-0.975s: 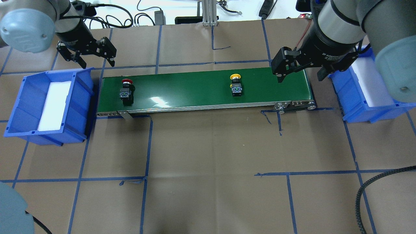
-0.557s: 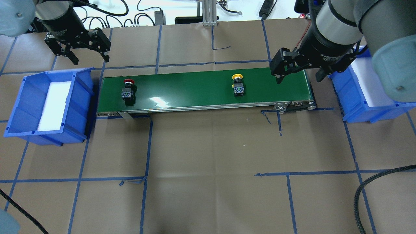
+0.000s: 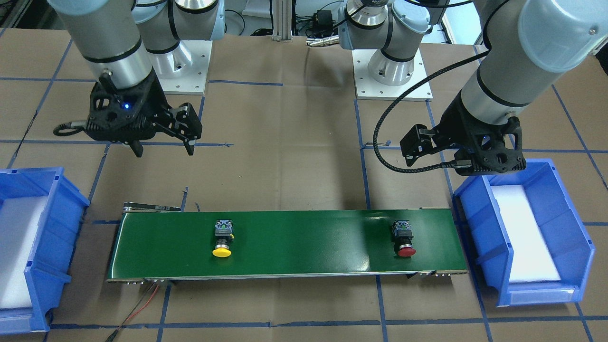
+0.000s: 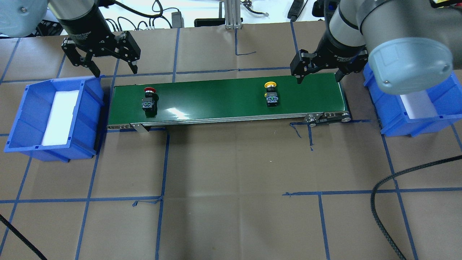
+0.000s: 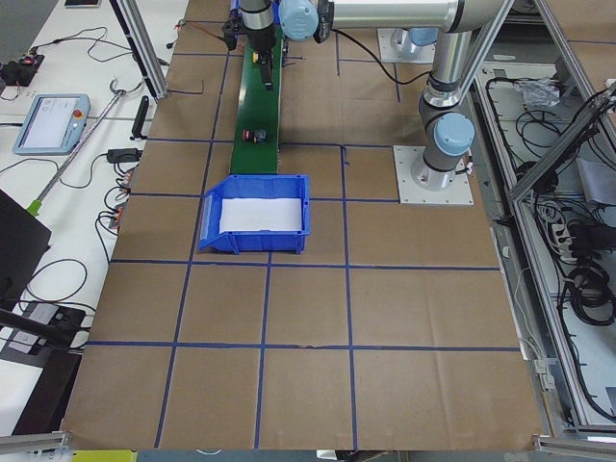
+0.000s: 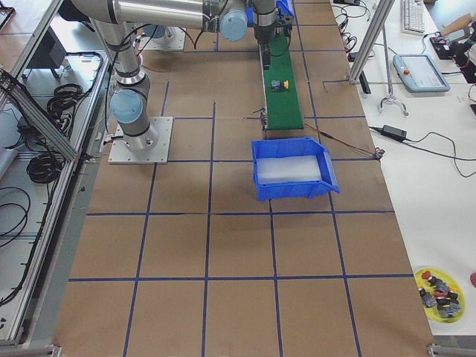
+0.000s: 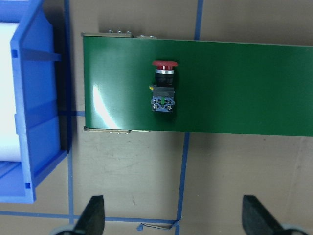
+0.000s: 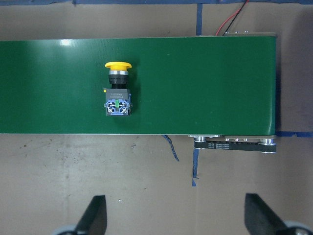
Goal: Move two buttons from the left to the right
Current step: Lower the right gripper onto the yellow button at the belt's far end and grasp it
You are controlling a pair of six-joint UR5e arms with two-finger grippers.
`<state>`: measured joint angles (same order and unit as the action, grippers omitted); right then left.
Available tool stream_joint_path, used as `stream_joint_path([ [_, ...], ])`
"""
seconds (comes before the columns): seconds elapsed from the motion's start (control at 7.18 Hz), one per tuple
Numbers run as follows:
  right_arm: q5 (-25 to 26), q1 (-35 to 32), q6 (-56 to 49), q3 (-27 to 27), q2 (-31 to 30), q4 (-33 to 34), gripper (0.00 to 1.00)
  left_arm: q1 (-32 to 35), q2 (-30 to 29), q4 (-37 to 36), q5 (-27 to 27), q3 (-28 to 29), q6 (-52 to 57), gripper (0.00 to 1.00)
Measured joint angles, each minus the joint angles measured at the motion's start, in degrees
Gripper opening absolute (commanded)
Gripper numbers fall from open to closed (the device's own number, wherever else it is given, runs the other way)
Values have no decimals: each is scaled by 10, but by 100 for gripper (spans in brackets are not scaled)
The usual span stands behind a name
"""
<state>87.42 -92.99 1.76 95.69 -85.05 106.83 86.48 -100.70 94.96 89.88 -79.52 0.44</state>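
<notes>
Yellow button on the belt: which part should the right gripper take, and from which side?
Take the yellow button by its black body, from straight above, jaws across its two long flanks. It lies flat on the belt, cap pointing away from the robot; the round cap would likely slip.

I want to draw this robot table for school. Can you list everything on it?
Buttons: two, lying on the belt; yellow button nearer the right end, red button near the left end.
Belt: one, green, across the table.
Bins: two, blue, white inside; left bin and right bin at the belt's ends.
Table: one, brown cover, blue tape lines.
Cables: two, black, near left and near right corners.
Hands: two, black, open, empty; left hand raised near the belt's left end, right hand near its right end.
</notes>
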Motion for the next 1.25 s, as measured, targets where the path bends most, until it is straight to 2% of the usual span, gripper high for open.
stream_joint_path([
  [0.97, -10, 0, 40, -10, 139, 134, 100, 0, 16, -14, 0, -20, 4, 100],
  [1.25, -19, -2, 42, -29, 174, 148, 100, 0, 20, -18, 0, -23, 2, 100],
])
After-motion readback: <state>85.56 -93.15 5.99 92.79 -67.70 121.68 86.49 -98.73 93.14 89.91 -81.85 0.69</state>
